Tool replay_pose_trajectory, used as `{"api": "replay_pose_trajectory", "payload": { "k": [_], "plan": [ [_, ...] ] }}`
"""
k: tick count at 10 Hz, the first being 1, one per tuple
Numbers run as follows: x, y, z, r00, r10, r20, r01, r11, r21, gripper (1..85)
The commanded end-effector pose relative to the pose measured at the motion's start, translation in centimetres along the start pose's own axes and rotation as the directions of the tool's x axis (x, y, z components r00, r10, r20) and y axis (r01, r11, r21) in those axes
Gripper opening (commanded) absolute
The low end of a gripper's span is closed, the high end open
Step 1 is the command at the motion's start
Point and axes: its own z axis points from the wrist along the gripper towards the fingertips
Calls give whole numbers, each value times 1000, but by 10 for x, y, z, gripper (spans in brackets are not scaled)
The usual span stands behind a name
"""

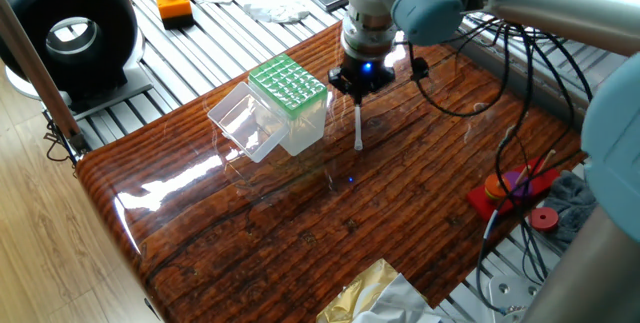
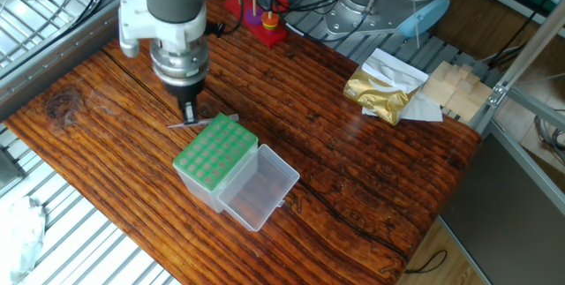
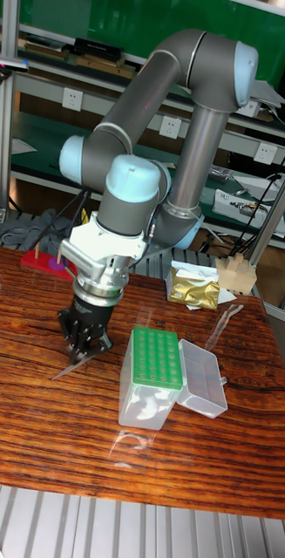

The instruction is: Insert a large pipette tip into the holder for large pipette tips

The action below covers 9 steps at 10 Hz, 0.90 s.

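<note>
The large pipette tip (image 1: 357, 126) is a slim translucent white tube that runs out from between the gripper's fingers. It shows as a thin pale line in the other fixed view (image 2: 187, 123) and slants down to the left in the tall view (image 3: 71, 367). My gripper (image 1: 357, 93) (image 2: 189, 116) (image 3: 81, 347) is shut on its upper end, low over the wooden table. The holder for large pipette tips (image 1: 288, 85) (image 2: 214, 152) (image 3: 155, 358), a clear box with a green hole grid, stands close beside the gripper with its clear lid (image 1: 243, 123) hinged open.
A gold foil bag (image 2: 381, 89) and wooden blocks (image 2: 456, 86) lie at one table end. A red peg toy (image 1: 515, 191) sits at the table edge near cables. Off the table are an orange button box (image 1: 173, 1) and a black ring device (image 1: 68, 33).
</note>
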Motion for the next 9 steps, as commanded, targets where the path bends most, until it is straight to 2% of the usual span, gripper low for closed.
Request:
{"api": "replay_pose_trajectory", "payload": {
  "k": [1,2,5,9],
  "plan": [
    [-12,-17,-13,998,-47,34,47,999,-3,10],
    [-2,-9,-15,1000,-2,5,2,999,-41,10],
    [21,10,-18,996,66,-67,-73,991,-110,10],
    [25,18,-19,996,67,-56,-73,990,-119,10]
  ]
}}
